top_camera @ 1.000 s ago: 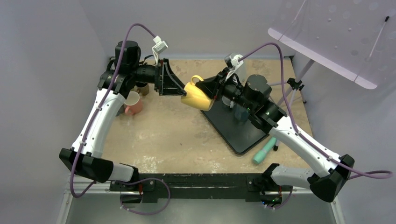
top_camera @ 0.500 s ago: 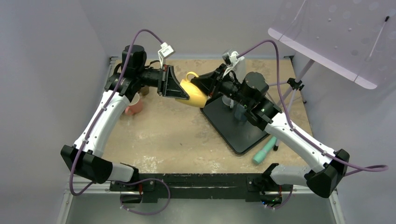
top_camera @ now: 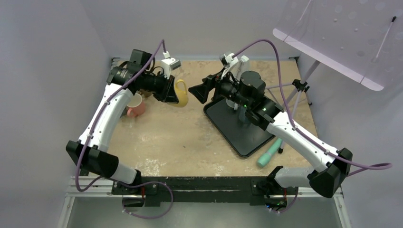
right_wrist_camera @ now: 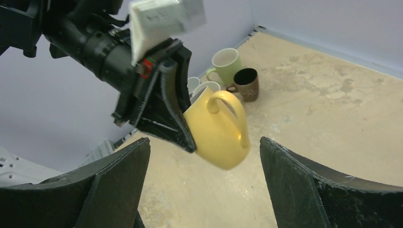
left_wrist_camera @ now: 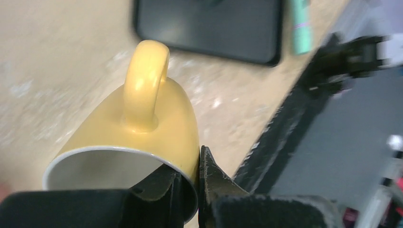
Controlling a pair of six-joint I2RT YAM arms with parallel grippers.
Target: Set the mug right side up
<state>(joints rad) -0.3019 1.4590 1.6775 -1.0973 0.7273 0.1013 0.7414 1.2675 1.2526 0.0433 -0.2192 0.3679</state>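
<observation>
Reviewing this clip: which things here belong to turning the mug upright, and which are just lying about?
In the job: yellow mug, gripped at its rim by the left gripper; right gripper, open, facing it.
Lying about: pink mug, green mug, brown mug, black tray, teal tool.

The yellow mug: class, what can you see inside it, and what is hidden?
The yellow mug shows a white inner wall with nothing visible in it. One finger of the left gripper sits inside, pinching the rim. The gripper body hides the mug's inner bottom.
</observation>
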